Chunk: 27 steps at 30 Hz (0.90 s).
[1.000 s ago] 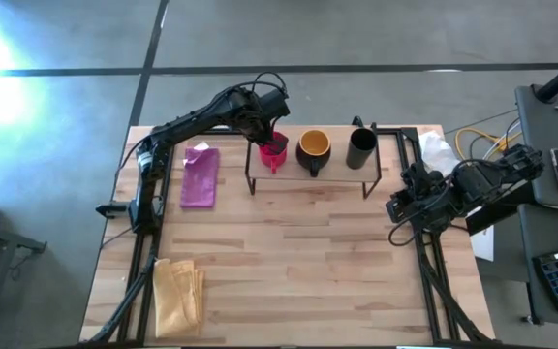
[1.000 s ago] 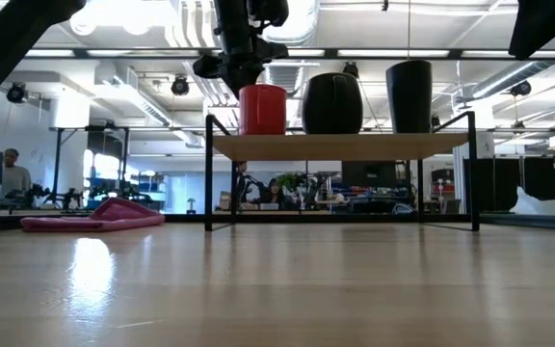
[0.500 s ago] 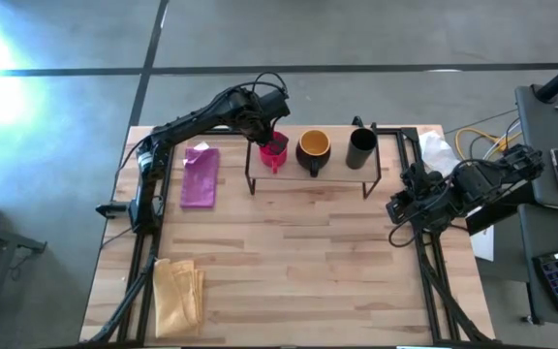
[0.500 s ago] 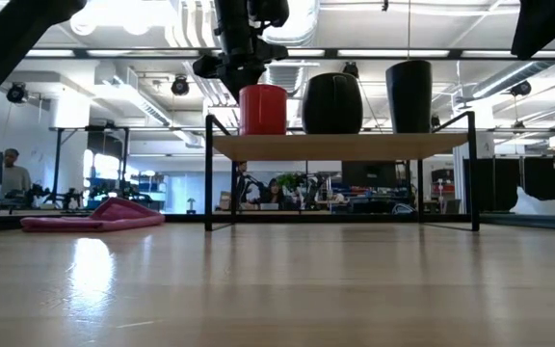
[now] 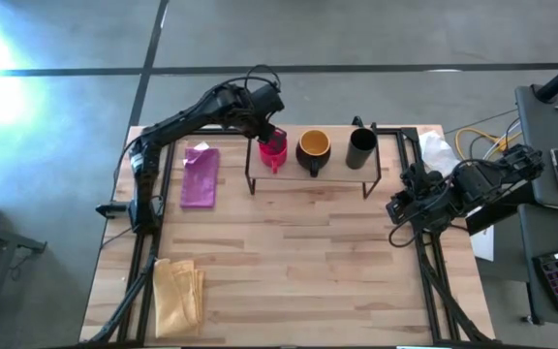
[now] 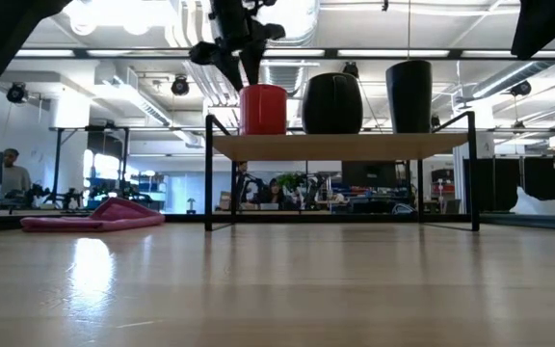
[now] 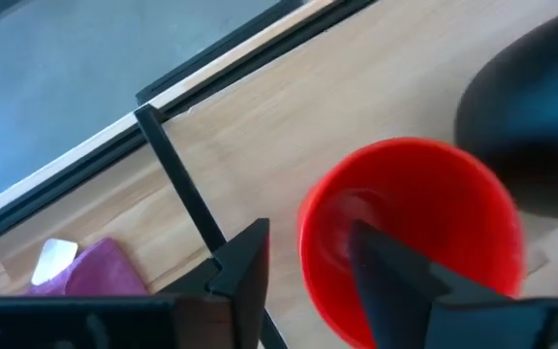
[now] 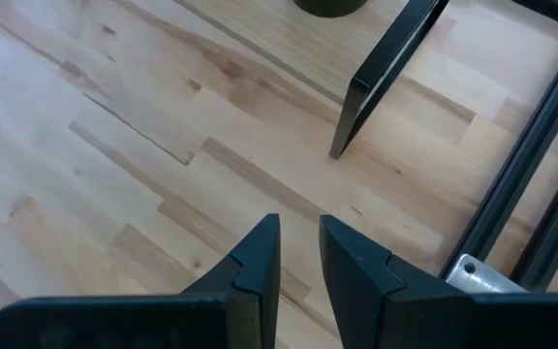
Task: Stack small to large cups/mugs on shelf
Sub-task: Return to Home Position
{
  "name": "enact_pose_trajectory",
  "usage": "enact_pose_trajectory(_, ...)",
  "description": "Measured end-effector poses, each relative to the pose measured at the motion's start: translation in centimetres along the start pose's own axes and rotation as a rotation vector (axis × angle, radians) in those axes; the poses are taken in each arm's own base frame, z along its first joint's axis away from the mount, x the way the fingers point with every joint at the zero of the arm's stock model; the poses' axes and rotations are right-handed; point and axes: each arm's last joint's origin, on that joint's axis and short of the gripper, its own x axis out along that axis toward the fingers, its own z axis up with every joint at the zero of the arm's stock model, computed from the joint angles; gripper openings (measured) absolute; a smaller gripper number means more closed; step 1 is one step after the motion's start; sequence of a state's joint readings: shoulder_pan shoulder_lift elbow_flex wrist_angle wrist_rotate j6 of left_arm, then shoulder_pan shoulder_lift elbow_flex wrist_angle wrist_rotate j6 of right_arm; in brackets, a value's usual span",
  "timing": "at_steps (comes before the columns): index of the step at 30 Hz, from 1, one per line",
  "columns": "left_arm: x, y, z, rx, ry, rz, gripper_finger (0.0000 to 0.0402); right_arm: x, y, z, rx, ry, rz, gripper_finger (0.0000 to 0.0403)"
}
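Note:
Three cups stand in a row on the shelf (image 5: 337,176). The red mug (image 5: 273,153) is at the left end, the dark mug with a yellow inside (image 5: 313,145) is in the middle, and the tall black cup (image 5: 361,147) is at the right. Each rests on its base on the board (image 6: 340,146). My left gripper (image 7: 308,233) is open just above the red mug (image 7: 410,223). One finger is over its hollow and one is outside its left wall. My right gripper (image 8: 298,231) hovers over the table at the right, slightly open, with nothing between its fingers.
A pink cloth (image 5: 200,176) lies left of the shelf. A yellow cloth (image 5: 177,296) lies at the near left corner. White crumpled material (image 5: 439,150) sits at the far right. Bare tabletop (image 5: 298,262) stretches in front of the shelf. A person (image 6: 10,173) sits in the room beyond.
My left gripper has opened and let go of the red mug, then risen a little above it. The mug stays upright on the shelf's left end.

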<state>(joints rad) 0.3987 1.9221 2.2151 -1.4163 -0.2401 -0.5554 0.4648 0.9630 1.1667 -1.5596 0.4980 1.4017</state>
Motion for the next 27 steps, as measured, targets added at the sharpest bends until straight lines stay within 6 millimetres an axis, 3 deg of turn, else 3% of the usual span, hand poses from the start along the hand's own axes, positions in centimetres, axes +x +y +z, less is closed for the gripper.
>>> enact_pose_trajectory(4, -2.6, 0.2, -0.5, -0.040, -0.023, -0.094, 0.0141, 0.0, 0.0, 0.0, -0.011, -0.002, 0.000, 0.0068)
enact_pose_trajectory(8, -6.0, -1.4, -1.5, 0.032, -0.092, -0.312, 0.0146, -0.3, 1.2, 0.3, -0.131, -0.077, 0.119, 0.0068)
enact_pose_trajectory(12, -10.4, -4.8, -2.9, 0.215, -0.349, -0.508, 0.0146, -2.4, 3.9, 1.3, -0.350, -0.296, 0.420, 0.0068)
enact_pose_trajectory(15, -13.1, -6.4, -3.7, 0.331, -0.572, -0.534, 0.0146, -3.9, 4.5, 2.2, -0.451, -0.424, 0.481, 0.0068)
enact_pose_trajectory(19, -15.9, -8.0, -4.8, 0.327, -0.703, -0.671, 0.0146, -5.9, 4.2, 3.3, -0.423, -0.461, 0.529, 0.0068)
enact_pose_trajectory(22, -17.6, -8.9, -6.1, 0.444, -0.741, -0.820, 0.0146, -7.3, 3.8, 4.0, -0.329, -0.437, 0.599, 0.0068)
enact_pose_trajectory(25, -18.6, -9.6, -7.0, 0.633, -0.749, -1.009, 0.0146, -8.4, 3.8, 4.3, -0.402, -0.419, 0.687, 0.0068)
enact_pose_trajectory(27, -18.9, -9.9, -7.0, 0.671, -0.755, -1.120, 0.0146, -9.2, 4.0, 4.6, -0.469, -0.447, 0.761, 0.0068)
